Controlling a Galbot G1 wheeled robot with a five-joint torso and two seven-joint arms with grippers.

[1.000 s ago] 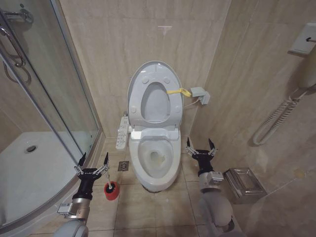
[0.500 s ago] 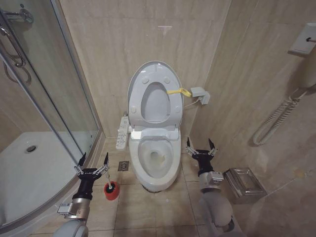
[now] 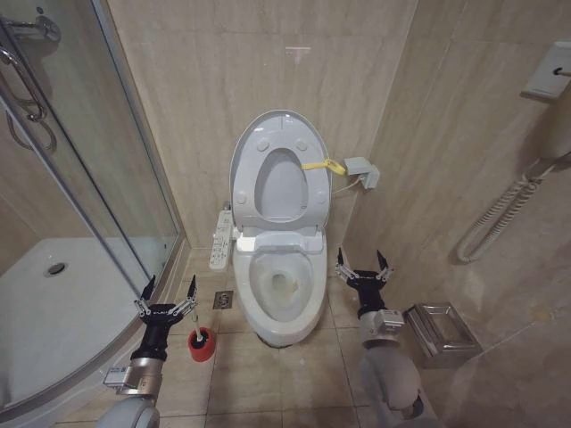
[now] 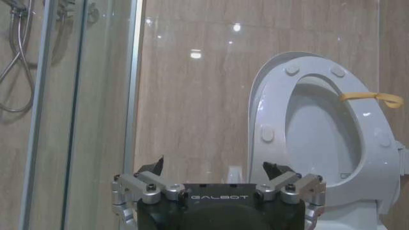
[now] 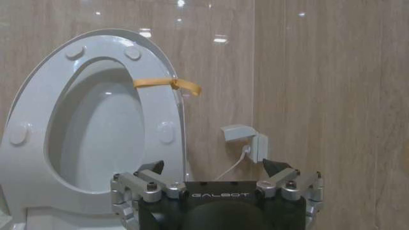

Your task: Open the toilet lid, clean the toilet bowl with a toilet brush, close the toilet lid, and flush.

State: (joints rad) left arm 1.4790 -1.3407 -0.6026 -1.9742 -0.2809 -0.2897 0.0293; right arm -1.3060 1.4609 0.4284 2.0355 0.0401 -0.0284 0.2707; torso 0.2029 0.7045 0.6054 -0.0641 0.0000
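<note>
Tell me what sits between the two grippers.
In the head view, the toilet bowl sits between the left gripper and right gripper.

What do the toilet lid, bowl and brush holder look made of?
Toilet lid: likely glossy white plastic; thin, moulded bumper pads, ceiling-light glints in the wrist views.
Toilet bowl: likely glazed ceramic; thick smooth white rim with sheen.
Toilet brush holder: probably matte red plastic; too small to be sure.

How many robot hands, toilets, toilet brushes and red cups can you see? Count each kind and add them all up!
Robot hands: 2, the left hand and the right hand, both open
Toilets: 1, the toilet bowl with the toilet lid up
Toilet brushes: 1, the toilet brush
Red cups: 1, the red holder cup
Total: 5
</note>
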